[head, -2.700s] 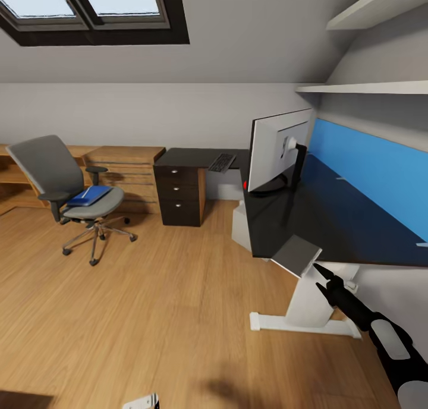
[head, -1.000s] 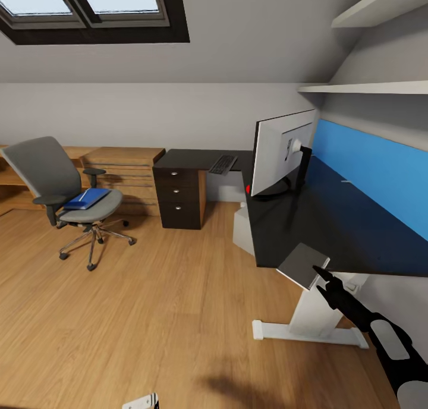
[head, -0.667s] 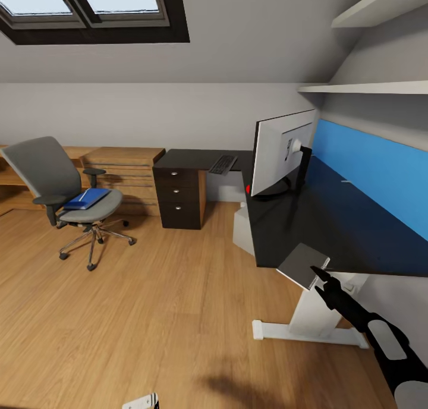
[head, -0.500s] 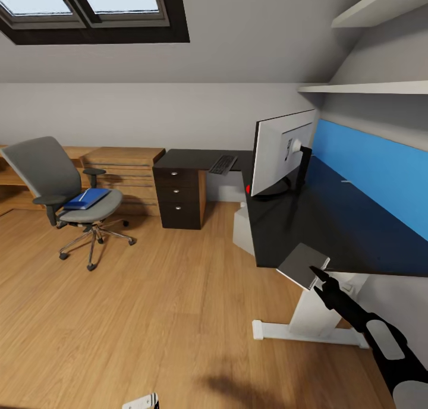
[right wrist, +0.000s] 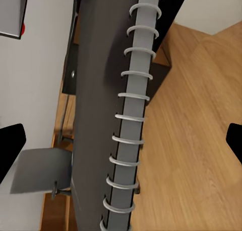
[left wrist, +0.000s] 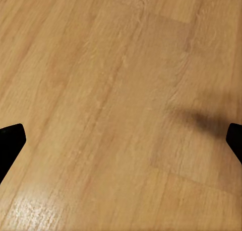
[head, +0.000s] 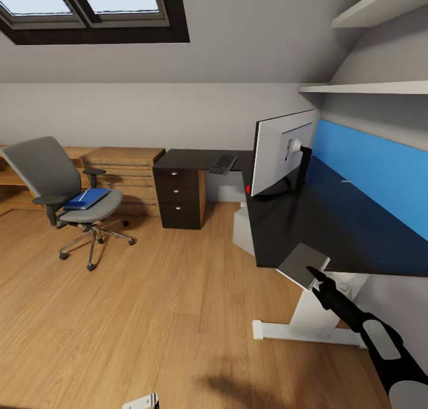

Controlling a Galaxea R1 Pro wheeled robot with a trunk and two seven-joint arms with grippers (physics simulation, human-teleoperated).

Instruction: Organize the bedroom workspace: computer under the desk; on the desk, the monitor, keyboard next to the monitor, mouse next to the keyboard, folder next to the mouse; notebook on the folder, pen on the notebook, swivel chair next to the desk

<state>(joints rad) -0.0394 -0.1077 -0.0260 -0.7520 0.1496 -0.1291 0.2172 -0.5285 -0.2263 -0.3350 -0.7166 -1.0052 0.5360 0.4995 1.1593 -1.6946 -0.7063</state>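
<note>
The dark grey notebook (head: 300,261) lies on the near corner of the black desk (head: 333,219) and overhangs its edge. My right gripper (head: 318,276) is open at that corner. In the right wrist view the notebook (right wrist: 96,115) stands spiral edge on between the spread fingers. The monitor (head: 279,150) stands on the desk with its back to me, and the keyboard (head: 222,163) lies on the far wing. The grey computer (head: 242,229) sits under the desk. At left, the swivel chair (head: 41,168) carries the blue folder (head: 88,197). My left gripper (left wrist: 121,140) hangs open over the floor.
A black drawer unit (head: 177,195) stands under the desk's far wing, with low wooden shelving (head: 125,165) beside it. White wall shelves (head: 368,88) and a blue panel (head: 374,171) run above the desk. Wood floor (head: 166,314) stretches between chair and desk.
The whole view shifted slightly early on, so the camera moved. Over the last second the right arm has barely moved by the desk corner, while the notebook has stayed put.
</note>
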